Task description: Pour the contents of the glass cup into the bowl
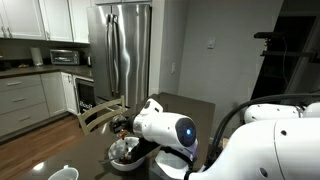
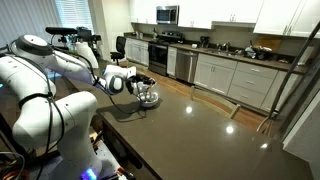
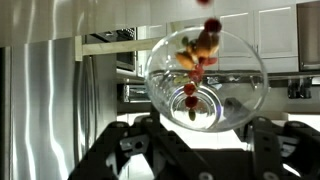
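Observation:
In the wrist view the glass cup (image 3: 205,80) fills the middle, lying tipped over between the dark fingers (image 3: 128,145) of my gripper (image 3: 200,132), which is shut on it. The contents (image 3: 195,60), small red and orange bits, are falling out of its mouth, and one red bit (image 3: 208,3) shows at the top edge. In both exterior views the gripper (image 1: 133,127) (image 2: 141,84) hovers just above the bowl (image 1: 117,157) (image 2: 152,100) on the dark table. The glass itself is hard to make out there.
The dark table (image 2: 200,130) stretches away from the bowl. A small white cup (image 1: 65,173) stands near its front corner. A wooden chair (image 1: 95,115) stands beside the table, a steel fridge (image 1: 122,50) and kitchen counters (image 2: 230,70) behind. The arm's white body (image 2: 40,100) crowds one side.

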`<state>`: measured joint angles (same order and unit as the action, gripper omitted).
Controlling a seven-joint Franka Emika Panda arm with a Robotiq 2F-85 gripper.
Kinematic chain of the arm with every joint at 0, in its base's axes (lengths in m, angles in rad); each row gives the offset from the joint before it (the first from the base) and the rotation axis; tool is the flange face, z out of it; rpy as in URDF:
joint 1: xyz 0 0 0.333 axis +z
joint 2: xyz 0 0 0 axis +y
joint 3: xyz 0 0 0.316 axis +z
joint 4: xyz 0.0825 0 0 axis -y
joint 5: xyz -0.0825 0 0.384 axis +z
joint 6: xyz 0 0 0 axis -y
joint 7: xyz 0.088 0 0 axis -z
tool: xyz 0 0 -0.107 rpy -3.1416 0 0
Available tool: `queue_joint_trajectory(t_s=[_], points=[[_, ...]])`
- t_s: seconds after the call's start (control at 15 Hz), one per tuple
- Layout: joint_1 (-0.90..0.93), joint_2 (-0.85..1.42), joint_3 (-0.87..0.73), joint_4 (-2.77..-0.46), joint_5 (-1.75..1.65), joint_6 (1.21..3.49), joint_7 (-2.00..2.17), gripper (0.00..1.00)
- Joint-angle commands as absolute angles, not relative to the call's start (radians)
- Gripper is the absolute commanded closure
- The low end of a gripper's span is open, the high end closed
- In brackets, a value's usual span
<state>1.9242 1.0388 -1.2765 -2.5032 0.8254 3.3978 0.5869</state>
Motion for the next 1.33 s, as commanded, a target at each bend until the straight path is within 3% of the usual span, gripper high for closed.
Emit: queue_joint_trajectory(t_s=[0.0,1.27], points=[[1.910,1.068,-1.276,-2.504,0.834,3.434,0.596,0.58],[1.922,1.104,-1.292,-2.510,0.838,3.437,0.594,0.58]])
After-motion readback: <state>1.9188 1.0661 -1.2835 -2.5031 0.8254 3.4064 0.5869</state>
